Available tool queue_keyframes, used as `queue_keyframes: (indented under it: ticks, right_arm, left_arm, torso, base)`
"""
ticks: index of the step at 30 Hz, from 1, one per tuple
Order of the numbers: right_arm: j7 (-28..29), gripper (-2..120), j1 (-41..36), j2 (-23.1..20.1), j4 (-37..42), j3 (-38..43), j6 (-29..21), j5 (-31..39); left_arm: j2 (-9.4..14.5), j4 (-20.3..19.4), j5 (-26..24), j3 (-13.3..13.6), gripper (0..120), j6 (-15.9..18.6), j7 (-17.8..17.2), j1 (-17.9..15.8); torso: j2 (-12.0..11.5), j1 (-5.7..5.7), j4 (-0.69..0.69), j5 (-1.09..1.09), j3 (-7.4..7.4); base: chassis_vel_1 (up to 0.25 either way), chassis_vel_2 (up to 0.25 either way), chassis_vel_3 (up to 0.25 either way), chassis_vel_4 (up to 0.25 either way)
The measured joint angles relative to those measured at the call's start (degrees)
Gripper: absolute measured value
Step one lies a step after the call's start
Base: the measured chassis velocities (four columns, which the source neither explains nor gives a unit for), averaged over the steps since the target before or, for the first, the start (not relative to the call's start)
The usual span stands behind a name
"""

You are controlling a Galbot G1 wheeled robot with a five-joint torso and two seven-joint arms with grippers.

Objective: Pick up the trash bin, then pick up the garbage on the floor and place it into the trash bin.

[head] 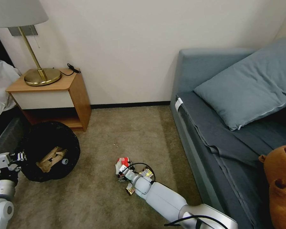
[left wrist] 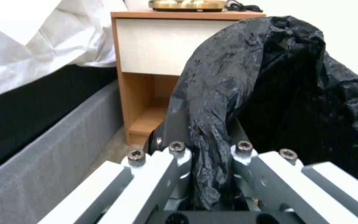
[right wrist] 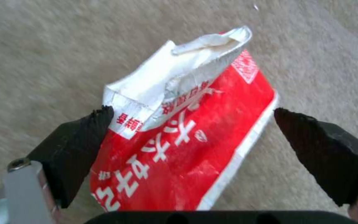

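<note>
Red and white, the wrapper (right wrist: 187, 130) lies on the beige carpet (head: 124, 133) between the two black pads of the right gripper (right wrist: 191, 124); the jaws stand apart, one pad (right wrist: 77, 149) touching the wrapper's edge, the other pad just beside its far edge. In the head view that gripper (head: 123, 170) sits low on the floor in the middle of the room, reaching onto the wrapper (head: 122, 162), with more small yellowish wrappers (head: 146, 172) lying right beside the wrist.

To the robot's left, the left gripper (head: 20, 156) is at the rim of the trash bin (head: 51, 151), and its jaws are closed on a fold of the crinkly black bag (left wrist: 216, 124) that lines it. Inside the bin lie a crumpled tan paper bag (head: 49, 159) and what looks like a clear bottle (head: 64, 161).

Beyond the bin stands a wooden bedside table (head: 54, 98) against the wall, carrying a brass lamp (head: 41, 76). White bedding (head: 0, 82) hangs at the far left. On the right runs a grey-blue sofa (head: 206, 127) with a pillow (head: 251, 89), and a brown plush bear (head: 281, 184) sits at its near end.
</note>
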Motion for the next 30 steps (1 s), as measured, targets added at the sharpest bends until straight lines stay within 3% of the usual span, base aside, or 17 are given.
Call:
queue_keyframes:
  ticks: [11, 18, 30]
  right_arm:
    - [-3.0, 95, 1.3, 0.0, -3.6, 2.0, 1.7, -1.3]
    - [-6.5, 65, 1.3, 0.0, -6.1, 5.1, 3.6, -3.5]
    - [-7.5, 25, 1.3, 0.0, -7.2, 6.7, 4.0, -4.2]
  left_arm:
    - [0.8, 0.6, -1.3, -0.3, 5, -0.1, -0.1, -0.6]
    - [1.1, 1.3, -1.8, -0.4, 5, -0.5, -0.1, -0.5]
    - [1.3, 1.4, -2.9, -0.6, 5, -1.1, -0.1, 0.0]
  torso:
    - [0.0, 0.0, 0.0, 0.0, 0.0]
    - [0.0, 0.0, 0.0, 0.01, 0.0]
    - [0.0, 0.0, 0.0, 0.0, 0.0]
  base:
    - [0.0, 0.0, 0.0, 0.0]
    - [0.0, 0.0, 0.0, 0.0]
    - [0.0, 0.0, 0.0, 0.0]
